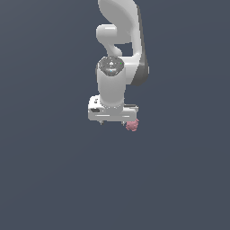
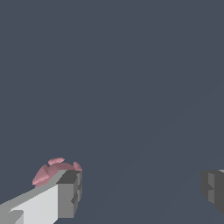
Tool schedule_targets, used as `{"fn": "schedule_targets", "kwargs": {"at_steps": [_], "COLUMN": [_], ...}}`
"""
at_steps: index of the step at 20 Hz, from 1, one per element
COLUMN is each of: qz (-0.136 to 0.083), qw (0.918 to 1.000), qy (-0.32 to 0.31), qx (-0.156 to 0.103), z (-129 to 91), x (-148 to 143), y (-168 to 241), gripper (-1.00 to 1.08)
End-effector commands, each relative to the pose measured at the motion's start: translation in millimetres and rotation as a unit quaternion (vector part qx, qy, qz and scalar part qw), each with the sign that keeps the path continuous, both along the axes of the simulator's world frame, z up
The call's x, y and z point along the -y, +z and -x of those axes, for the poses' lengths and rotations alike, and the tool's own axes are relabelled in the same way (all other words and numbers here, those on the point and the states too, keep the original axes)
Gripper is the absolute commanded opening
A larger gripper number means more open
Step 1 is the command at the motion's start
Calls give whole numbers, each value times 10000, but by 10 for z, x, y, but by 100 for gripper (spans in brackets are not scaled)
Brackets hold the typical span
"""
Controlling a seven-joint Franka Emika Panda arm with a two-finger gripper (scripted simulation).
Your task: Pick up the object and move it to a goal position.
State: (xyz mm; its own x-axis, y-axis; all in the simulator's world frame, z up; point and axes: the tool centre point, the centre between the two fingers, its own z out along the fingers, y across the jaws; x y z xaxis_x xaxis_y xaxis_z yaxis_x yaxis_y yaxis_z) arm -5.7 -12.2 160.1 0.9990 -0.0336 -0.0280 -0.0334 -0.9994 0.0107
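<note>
Item: object (image 2: 54, 169), small pink blob, lumpy, roughly round, faceted bumps all over. Location: on the grey desk (image 1: 49, 179), outside the spread gripper (image 2: 140, 192), just behind one fingertip (image 2: 70, 192) in the wrist view; at the gripper's end toward the exterior view's right, under its edge. Gripper state: wide open, holding nothing, blob not between the jaws. Handling, judged: probably light and rigid; uneven surface apt to roll or slip. Best hold: across the widest middle, after recentring over it
</note>
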Motion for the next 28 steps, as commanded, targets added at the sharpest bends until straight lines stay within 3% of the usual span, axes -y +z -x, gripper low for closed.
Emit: {"fn": "schedule_targets", "kwargs": {"at_steps": [1, 16, 28], "qz": [0, -131, -83], "qw": [10000, 9998, 9979], "qy": [0, -178, -646], "qx": [0, 16, 56], "z": [0, -28, 207], "x": [0, -92, -494], "y": [0, -36, -285], "gripper": [100, 100, 100]}}
